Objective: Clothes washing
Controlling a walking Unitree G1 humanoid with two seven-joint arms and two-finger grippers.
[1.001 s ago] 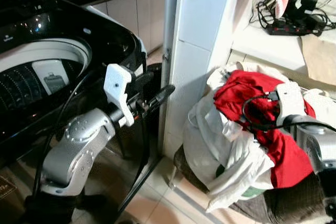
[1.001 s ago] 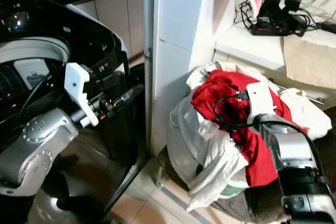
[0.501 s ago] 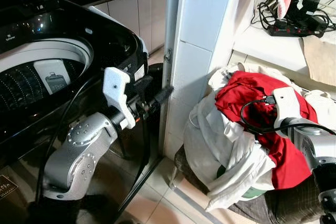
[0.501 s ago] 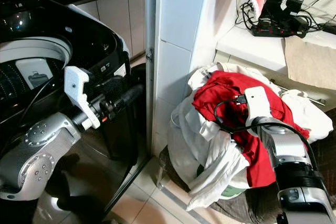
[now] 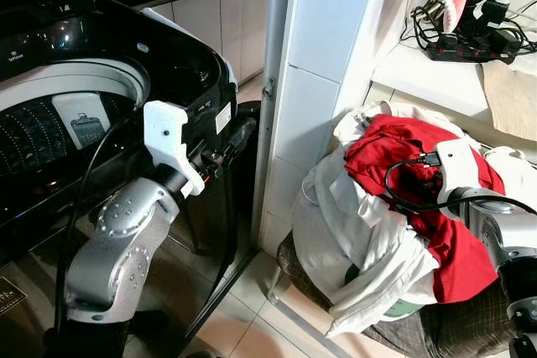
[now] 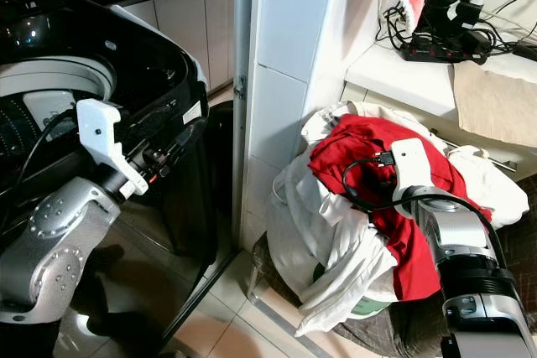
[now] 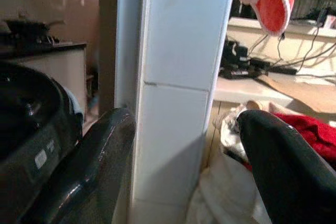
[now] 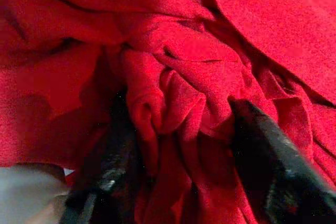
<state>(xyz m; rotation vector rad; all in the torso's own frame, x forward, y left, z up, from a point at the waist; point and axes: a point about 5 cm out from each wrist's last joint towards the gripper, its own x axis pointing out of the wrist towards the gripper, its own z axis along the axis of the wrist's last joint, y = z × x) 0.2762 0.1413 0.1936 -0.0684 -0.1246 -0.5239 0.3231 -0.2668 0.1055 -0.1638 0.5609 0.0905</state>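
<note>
the right gripper (image 8: 173,145) is sunk in the crumpled red cloth garment (image 5: 394,153) atop the laundry heap, fingers spread around a fold, seemingly not yet pinched; the black top-loading washing machine (image 5: 101,64) lies leftward, beside the empty, parted left gripper (image 7: 184,166).

My left arm (image 5: 117,241) is bent at the elbow, forearm angled up and forward, white wrist block on top. Left gripper (image 7: 184,171) held in the air, its two black fingers (image 7: 89,171) spread wide apart, nothing between them. My right arm (image 6: 457,249) reaches forward and down, wrist block up, cable looped off it. Right gripper (image 8: 178,145) is pressed into the red garment (image 8: 173,77), fingers (image 8: 268,150) apart with a bunch of fabric between them.
</note>
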